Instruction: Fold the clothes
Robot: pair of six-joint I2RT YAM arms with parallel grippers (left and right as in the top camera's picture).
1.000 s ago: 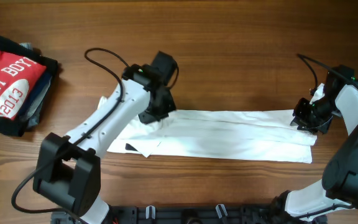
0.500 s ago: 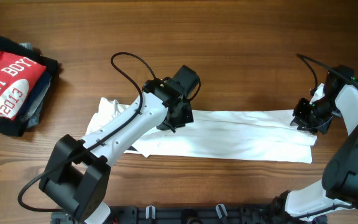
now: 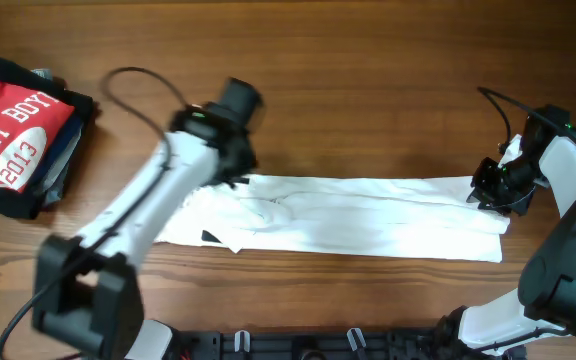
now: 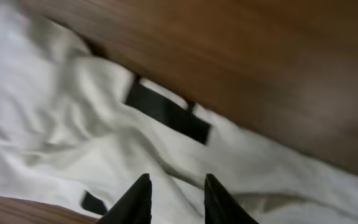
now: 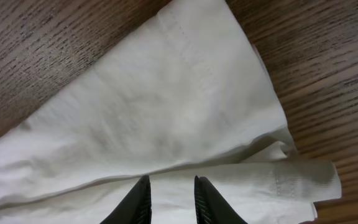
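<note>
Swinging back toward the left since half a second ago, my left arm now sits blurred over the upper left corner of the T-shirt (image 3: 368, 215), and the cloth there has spread out again. That shirt lies as a long folded white strip across the middle of the bench (image 3: 368, 60), rumpled at its left end and flat toward the right. My left tool (image 3: 231, 168) has its fingers a little apart above the crumpled fabric with nothing pinched between them; from the left wrist, the tool (image 4: 176, 186) hangs just below the black bar print (image 4: 166, 112). My right tool (image 3: 490, 190) is narrowed over the folded right end of the shirt, with no layers between its fingertips (image 5: 169, 186). A red shirt (image 3: 8, 130) tops a dark pile far left, well apart.
</note>
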